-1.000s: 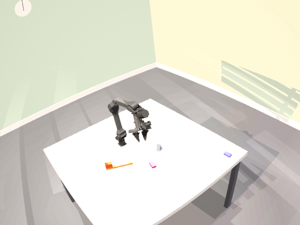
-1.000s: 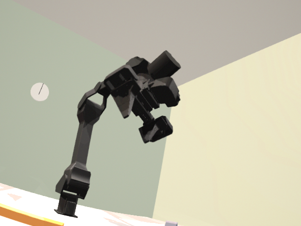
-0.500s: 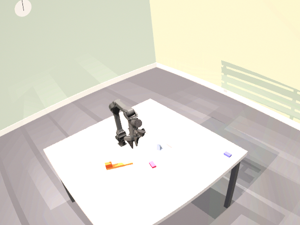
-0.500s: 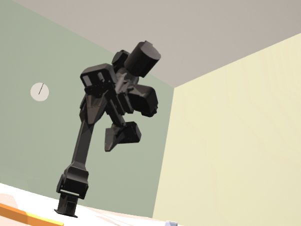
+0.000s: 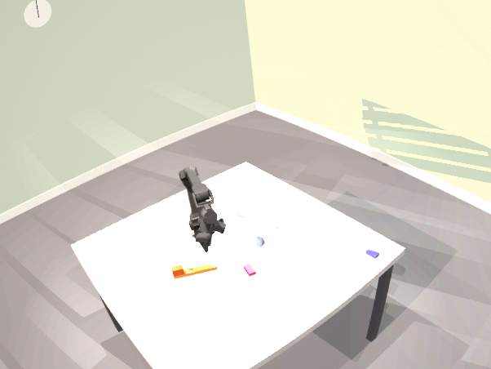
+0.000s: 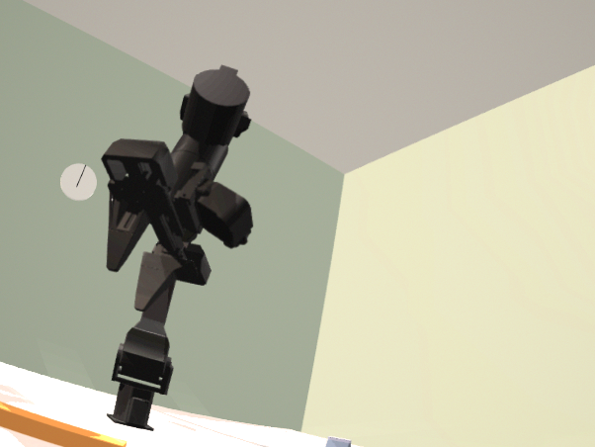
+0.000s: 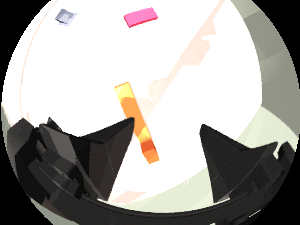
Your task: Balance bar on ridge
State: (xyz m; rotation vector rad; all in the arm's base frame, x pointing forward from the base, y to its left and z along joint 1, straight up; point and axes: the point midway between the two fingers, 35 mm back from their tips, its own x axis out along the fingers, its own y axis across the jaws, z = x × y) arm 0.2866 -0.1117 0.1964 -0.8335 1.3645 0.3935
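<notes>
The long orange and yellow bar (image 5: pixel 200 269) (image 6: pixel 59 431) (image 7: pixel 134 110) lies on the table, with a thicker orange-red block at one end. The small grey-blue ridge (image 5: pixel 260 242) (image 6: pixel 338 442) (image 7: pixel 65 17) stands apart from the bar, with nothing on it. My gripper (image 5: pixel 205 246) (image 6: pixel 126 290) (image 7: pixel 167 122) is open and empty, above the table. In the wrist view the bar shows below and between the fingers, nearer the left finger, whose tip hides a little of its edge. Neither finger touches the bar.
A pink block (image 5: pixel 249 269) (image 7: pixel 141 18) lies on the white table (image 5: pixel 285 310), between the bar and the ridge but nearer the front edge. A violet-blue block (image 5: pixel 372 254) lies near the table's right corner.
</notes>
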